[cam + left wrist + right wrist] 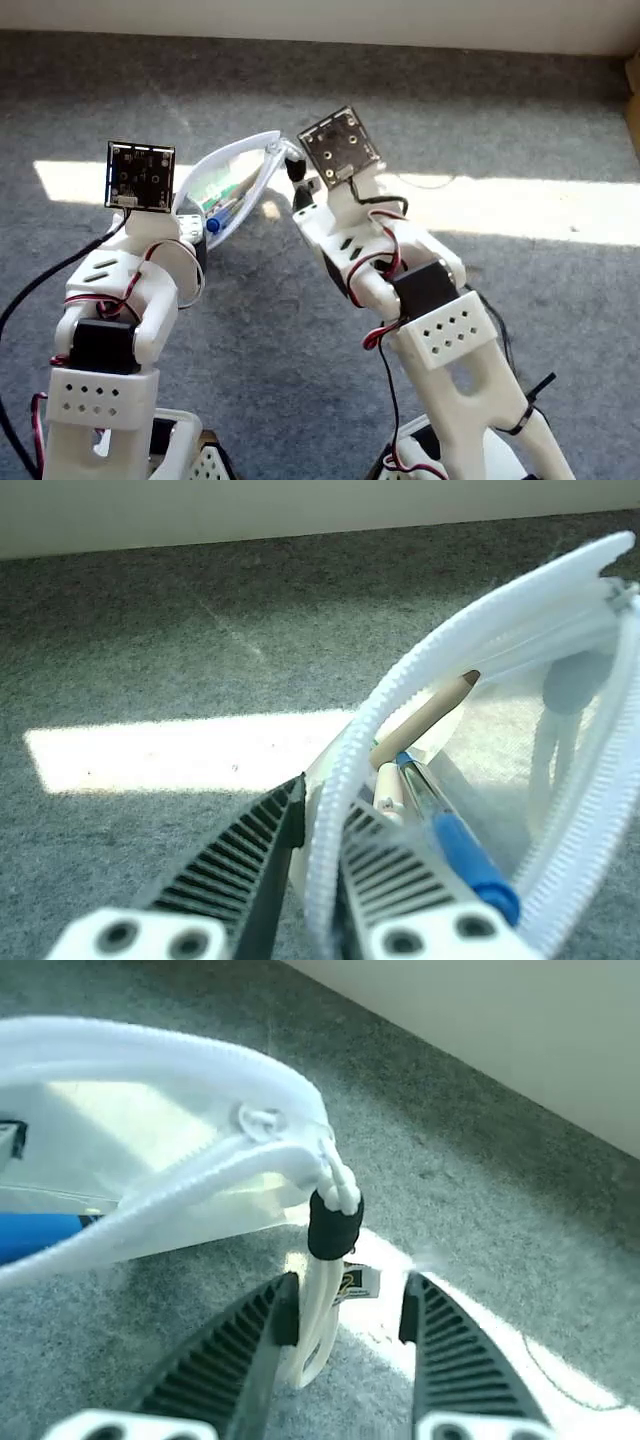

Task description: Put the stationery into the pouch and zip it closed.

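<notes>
Your left arm (pixel 125 300) and right arm (pixel 400 270) stretch forward, leaning toward each other, with your left end effector (pixel 320 810) pinched on the pouch (pixel 560 575) rim and your right end effector (pixel 350 1295) spread apart.

The clear, white-zippered pouch (pixel 232 185) is raised at the far centre-left, its mouth gaping open, with a blue-ended pen (pixel 455 850) and a wooden pencil (pixel 435 708) slanted inside and its black zipper pull (pixel 333 1225) at the right end.
</notes>
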Robot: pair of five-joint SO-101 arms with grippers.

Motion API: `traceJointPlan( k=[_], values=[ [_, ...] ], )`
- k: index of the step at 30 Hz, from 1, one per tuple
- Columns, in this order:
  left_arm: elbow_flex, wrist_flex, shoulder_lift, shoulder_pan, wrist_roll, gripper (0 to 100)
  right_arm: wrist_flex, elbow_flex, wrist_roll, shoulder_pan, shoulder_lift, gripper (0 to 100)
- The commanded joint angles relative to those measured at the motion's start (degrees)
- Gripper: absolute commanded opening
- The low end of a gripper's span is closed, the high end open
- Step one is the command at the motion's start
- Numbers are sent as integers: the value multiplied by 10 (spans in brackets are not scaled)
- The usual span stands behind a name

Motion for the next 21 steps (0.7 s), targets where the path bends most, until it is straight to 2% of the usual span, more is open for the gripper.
traceJointPlan(
  k=[1,8,16,21],
  values=[
    [16,-5,4,-15,6,7,-51,15,-6,-9,-2,189],
    [16,-5,4,-15,6,7,-153,82,-8,-20,-2,193],
    [16,-5,4,-15,6,7,-189,88,-6,-38,3,193],
    [16,-5,4,-15,6,7,-191,67,-6,-37,85,193]
  ],
)
